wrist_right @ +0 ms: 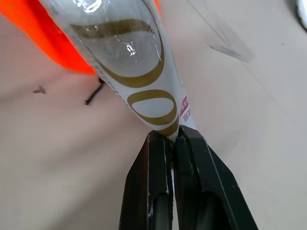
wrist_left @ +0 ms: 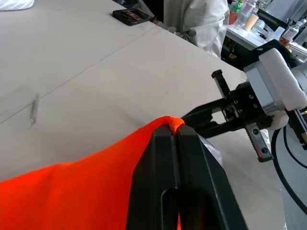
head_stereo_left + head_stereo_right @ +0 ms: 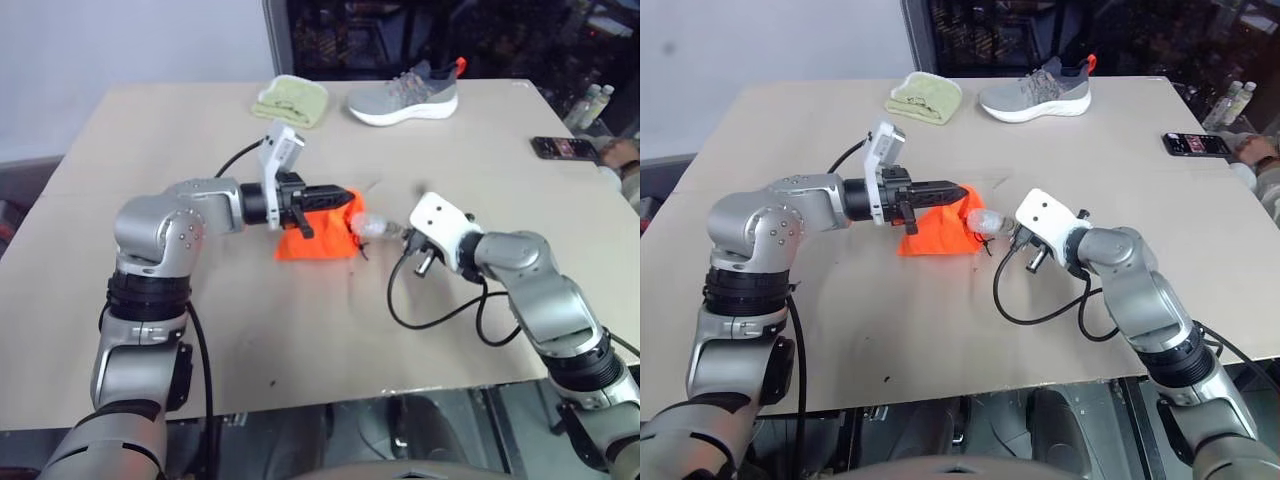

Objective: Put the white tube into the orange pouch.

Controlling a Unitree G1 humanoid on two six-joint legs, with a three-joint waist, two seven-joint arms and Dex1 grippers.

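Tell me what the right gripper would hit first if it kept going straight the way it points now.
Probably the bright orange fabric pouch: the right gripper, shut on the slim white squeeze tube, aims the tube's far end at the pouch's raised edge, though depth is unclear.

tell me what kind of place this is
Probably a robot lab or workshop: a plain board table with test items like a shoe, and a cluttered bench with bottles behind a seated person.
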